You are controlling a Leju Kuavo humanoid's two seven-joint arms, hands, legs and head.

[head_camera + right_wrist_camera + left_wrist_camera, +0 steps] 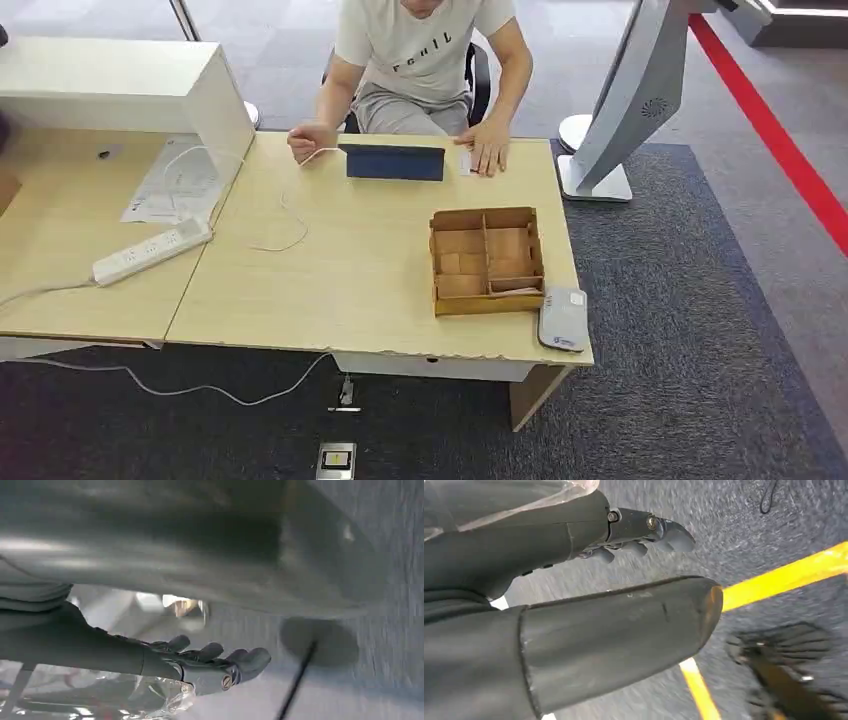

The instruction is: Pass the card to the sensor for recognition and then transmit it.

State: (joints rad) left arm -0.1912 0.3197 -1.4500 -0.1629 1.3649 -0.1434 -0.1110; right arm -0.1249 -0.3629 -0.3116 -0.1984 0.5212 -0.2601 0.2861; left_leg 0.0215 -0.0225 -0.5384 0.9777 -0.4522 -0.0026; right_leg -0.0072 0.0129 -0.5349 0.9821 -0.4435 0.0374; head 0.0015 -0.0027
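the card (pixel 466 163), a small pale slip, lay flat on the desk under the fingertips of a seated person's hand (pixel 489 148), on the far side of the wooden box from the robot. the left hand (pixel 644 532) hung over grey carpet, its dark fingers loosely spread and holding nothing; a yellow floor line (pixel 784 575) ran past it. the right hand (pixel 215 662) also hung low with fingers apart and empty, over grey floor beside a thin dark cable (pixel 297 680).

the wooden box (pixel 487 260), divided into compartments, sat near the desk's near right corner. the sensor (pixel 563 319), a small white reader, lay just beside the box, nearer the desk edge. beyond the box stood a dark blue tablet stand (pixel 395 162), with the card just beside it. the person's other hand (pixel 310 140) rested on the far side of that stand from the card, touching a white cable (pixel 285 215). well away from the box lay a white power strip (pixel 152 251) and some papers (pixel 175 180). the light wood desk (pixel 330 270) stood on dark carpet.
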